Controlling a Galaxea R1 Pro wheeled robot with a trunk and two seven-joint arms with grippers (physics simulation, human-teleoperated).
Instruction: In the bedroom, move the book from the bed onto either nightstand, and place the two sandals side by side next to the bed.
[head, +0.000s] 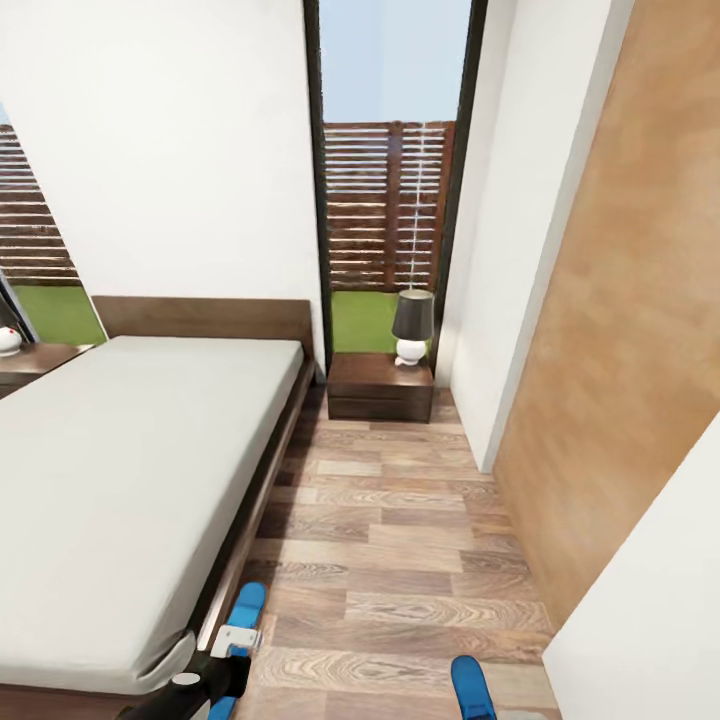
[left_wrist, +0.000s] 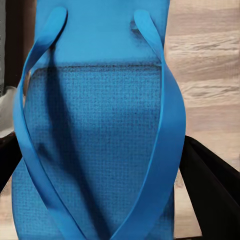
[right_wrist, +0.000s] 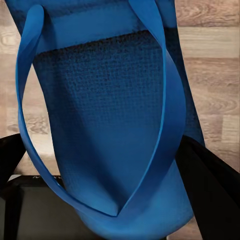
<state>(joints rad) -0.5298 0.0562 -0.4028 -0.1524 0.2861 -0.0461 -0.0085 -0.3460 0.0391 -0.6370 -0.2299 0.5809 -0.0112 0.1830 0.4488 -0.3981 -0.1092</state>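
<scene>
While fingers (left_wrist: 210, 185) flank it, sandal (left_wrist: 100, 140) sits between them.

The head camera looks forward and down along the bed (head: 130, 480) toward the nightstand (head: 380, 385); each wrist camera sits very near one blue sandal (left_wrist: 100, 150) (right_wrist: 110, 125) over wooden floor (head: 400, 540)

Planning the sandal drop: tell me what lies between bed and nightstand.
Head view: bare wood floor between the bed and the nightstand.

Blue sandal (right_wrist: 105, 125) seen close between two dark fingers (right_wrist: 210, 190), strap side facing camera. Wood-plank floor (right_wrist: 215, 75) visible behind. Contact between fingers and sole not determinable.
</scene>
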